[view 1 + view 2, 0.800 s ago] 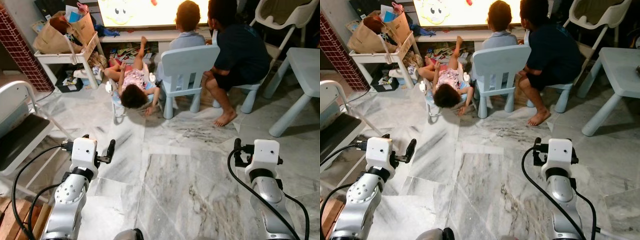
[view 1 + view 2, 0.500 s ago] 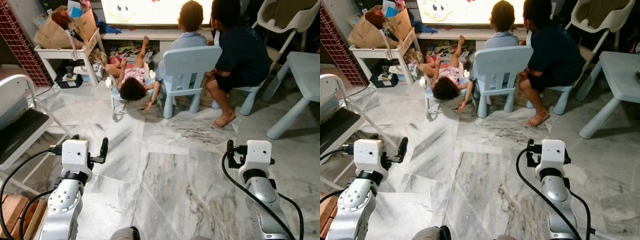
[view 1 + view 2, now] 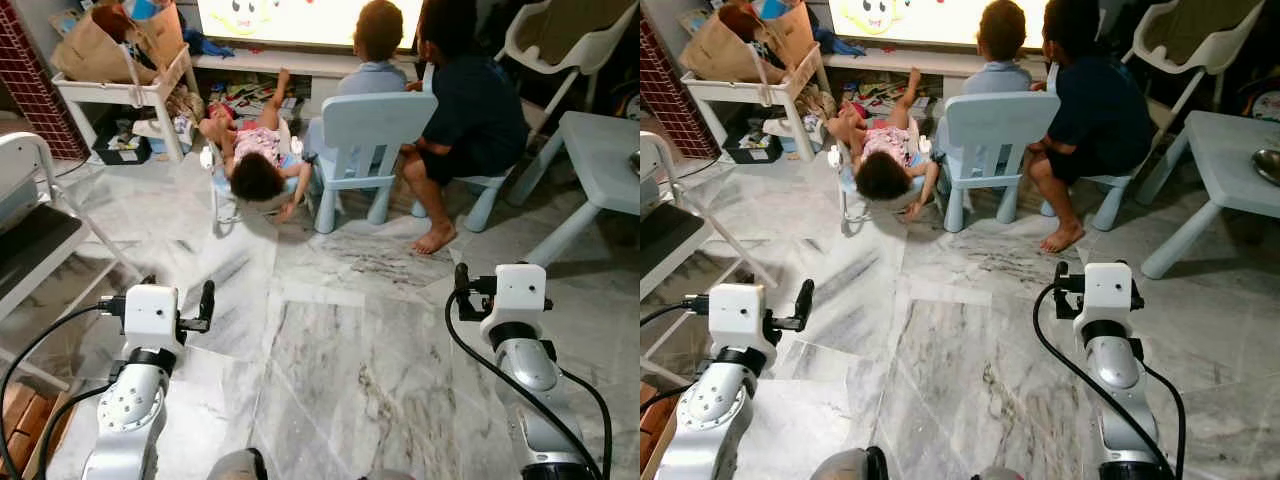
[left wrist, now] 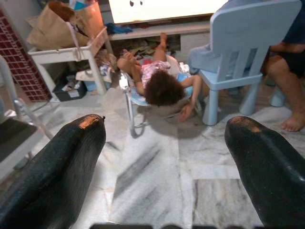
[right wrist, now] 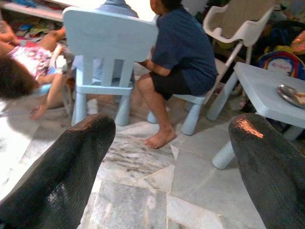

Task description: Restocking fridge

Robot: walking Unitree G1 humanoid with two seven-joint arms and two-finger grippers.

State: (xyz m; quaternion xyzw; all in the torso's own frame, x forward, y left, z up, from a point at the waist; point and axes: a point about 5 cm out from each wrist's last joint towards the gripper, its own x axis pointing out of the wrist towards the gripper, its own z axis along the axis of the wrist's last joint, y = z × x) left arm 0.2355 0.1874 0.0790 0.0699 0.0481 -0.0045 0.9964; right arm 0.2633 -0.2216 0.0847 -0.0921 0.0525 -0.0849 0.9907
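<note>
Nearest: left gripper (image 4: 164,157) and right gripper (image 5: 167,162), fingers spread wide, holding nothing, over bare marble floor (image 3: 330,370). No fridge in sight. Beyond: three people (image 3: 255,165) at a screen; risk of collision if walking on. Plate (image 5: 291,94) on the blue table, clear from the right wrist.
</note>
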